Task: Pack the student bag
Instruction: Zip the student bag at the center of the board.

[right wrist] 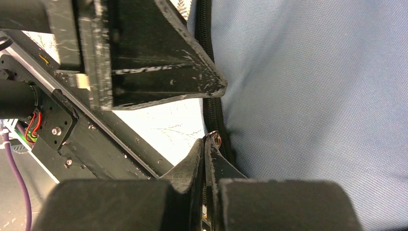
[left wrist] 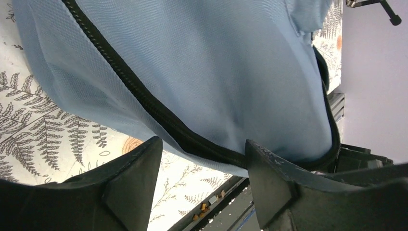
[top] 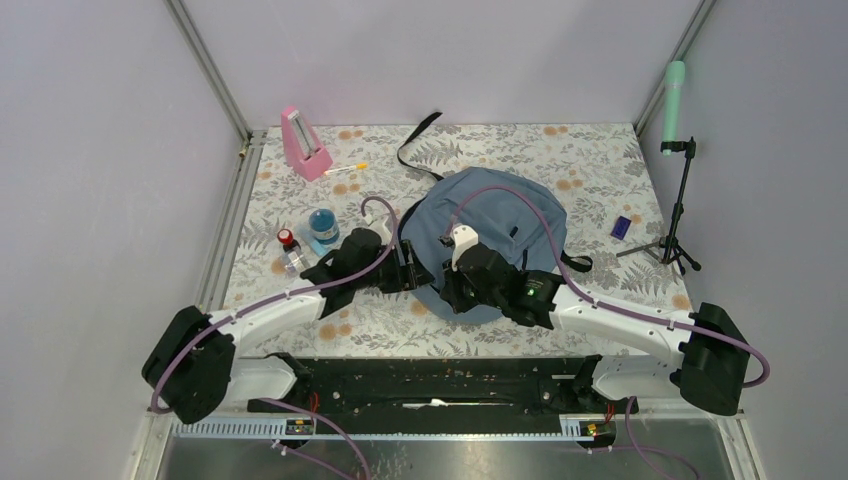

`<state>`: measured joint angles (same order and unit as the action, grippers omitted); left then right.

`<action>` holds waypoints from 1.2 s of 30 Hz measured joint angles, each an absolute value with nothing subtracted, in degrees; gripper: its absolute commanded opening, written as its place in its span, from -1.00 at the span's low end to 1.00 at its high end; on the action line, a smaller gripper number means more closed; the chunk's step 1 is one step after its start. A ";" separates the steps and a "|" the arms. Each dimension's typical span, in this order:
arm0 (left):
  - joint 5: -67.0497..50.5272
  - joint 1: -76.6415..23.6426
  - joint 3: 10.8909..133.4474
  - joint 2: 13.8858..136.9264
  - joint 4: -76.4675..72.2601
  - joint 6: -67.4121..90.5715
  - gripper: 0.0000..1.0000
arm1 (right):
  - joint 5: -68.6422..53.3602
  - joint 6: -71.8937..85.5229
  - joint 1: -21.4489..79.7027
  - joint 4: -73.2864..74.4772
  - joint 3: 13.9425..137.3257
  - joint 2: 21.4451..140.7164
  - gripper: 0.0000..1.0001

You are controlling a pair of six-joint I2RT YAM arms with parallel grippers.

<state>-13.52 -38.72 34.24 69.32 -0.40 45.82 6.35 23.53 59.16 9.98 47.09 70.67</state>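
Early in the packing, the student bag [top: 490, 215] lies flat at the centre of the desk [top: 600, 160]. Its rounded top points toward 6 o'clock, near my arm bases, and one black strap [top: 415, 145] trails off toward 11 o'clock.

My left fingers [top: 418, 274] stand wide at the bag's 7 o'clock edge, the rim and its dark zipper [left wrist: 144, 98] running between them, and they hold nothing. My right fingers [right wrist: 206, 144] are pressed tight together at the zipper line on the 6 o'clock edge. A glint of metal shows at their tips. It may be the pull, but I cannot tell whether it is pinched.

The stretch of zipper that I can see looks closed, and nothing shows inside the bag. I judge the opening is still in hand and all the loading is still to come.

The count is one bag and six loose things on the desk:
- One pink wedge-shaped box [top: 303, 143] at 11 o'clock.
- One pen [top: 346, 168] just beside the box.
- Two bottles at 9 o'clock, one blue [top: 323, 228] and one small with a red cap [top: 290, 250].
- One light blue thing beside the blue bottle.
- One small dark blue block [top: 621, 227] at 3 o'clock.

One tripod [top: 678, 215] stands beyond the block, carrying a green rod [top: 674, 90].
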 measured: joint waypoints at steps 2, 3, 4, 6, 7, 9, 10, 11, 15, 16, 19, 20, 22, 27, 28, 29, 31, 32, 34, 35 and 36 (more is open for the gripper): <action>-13.52 -38.72 34.24 71.18 -1.56 45.93 0.16 | 6.35 23.73 59.16 10.00 47.07 70.67 -1.00; -13.54 -38.74 34.26 72.14 -1.96 46.00 0.05 | 6.35 23.83 59.16 10.00 47.07 70.67 -1.00; -13.58 -38.74 34.26 72.90 -2.33 46.13 -0.07 | 6.35 23.90 59.16 10.02 47.07 70.67 -1.00; -13.72 -38.74 34.26 74.26 -3.36 46.17 -0.30 | 6.39 24.05 59.16 10.09 47.03 70.63 -1.00; -13.78 -38.74 34.30 74.59 -3.64 46.35 -0.46 | 6.44 24.14 59.16 10.28 47.00 70.59 -1.00; -14.04 -38.85 34.65 75.31 -4.08 46.17 -0.68 | 6.59 24.45 59.16 11.14 46.96 70.26 -1.00; -14.11 -38.89 34.81 75.48 -4.14 46.11 -0.77 | 6.68 24.60 59.16 11.79 46.94 69.89 -1.00; -14.09 -38.89 34.92 75.50 -4.16 45.87 -0.88 | 6.92 24.77 59.16 12.21 46.94 69.52 -1.00; -14.09 -39.03 35.64 75.50 -3.90 44.97 -1.00 | 8.12 25.36 59.16 13.67 46.89 68.25 -1.00; -14.09 -39.07 35.88 75.50 -3.60 44.71 -1.00 | 8.25 25.43 59.16 14.00 46.78 67.94 -1.00; -14.17 -39.07 37.41 75.79 -1.58 43.29 -1.00 | 8.88 25.91 59.16 15.29 46.28 66.96 -1.00; -14.24 -39.07 38.09 76.05 -0.80 42.76 -1.00 | 9.30 26.02 59.18 15.99 46.15 66.61 -1.00; -14.48 -38.94 39.55 76.69 0.78 41.54 -1.00 | 10.04 26.24 59.18 17.15 45.93 66.02 -1.00; -16.47 -36.51 40.51 77.08 2.66 39.66 -1.00 | 12.53 26.83 59.24 20.12 44.40 62.57 -1.00; -16.82 -35.77 40.53 77.08 3.07 39.33 -1.00 | 13.08 26.96 59.27 20.67 43.97 61.73 -1.00; -17.17 -34.98 40.53 77.08 3.38 39.00 -1.00 | 13.65 27.16 59.27 21.28 43.57 60.99 -1.00; -17.63 -33.85 40.53 77.08 3.66 38.68 -1.00 | 14.83 27.62 59.27 22.35 43.05 60.14 -1.00; -18.06 -32.95 40.58 77.08 3.88 38.35 -1.00 | 15.62 27.81 59.27 22.74 42.98 59.96 -1.00; -18.59 -32.12 40.64 77.08 4.21 37.93 -1.00 | 16.64 28.16 59.29 23.49 42.98 59.90 -1.00; -18.92 -31.79 40.69 77.08 4.29 37.71 -1.00 | 17.26 28.32 59.31 23.73 42.98 59.90 -1.00; -19.14 -31.48 40.71 77.08 4.38 37.45 -1.00 | 17.82 28.42 59.31 23.99 42.98 59.90 -1.00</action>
<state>-19.14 -31.48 40.71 77.08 4.38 37.45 17.82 28.42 59.31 23.99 42.98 59.90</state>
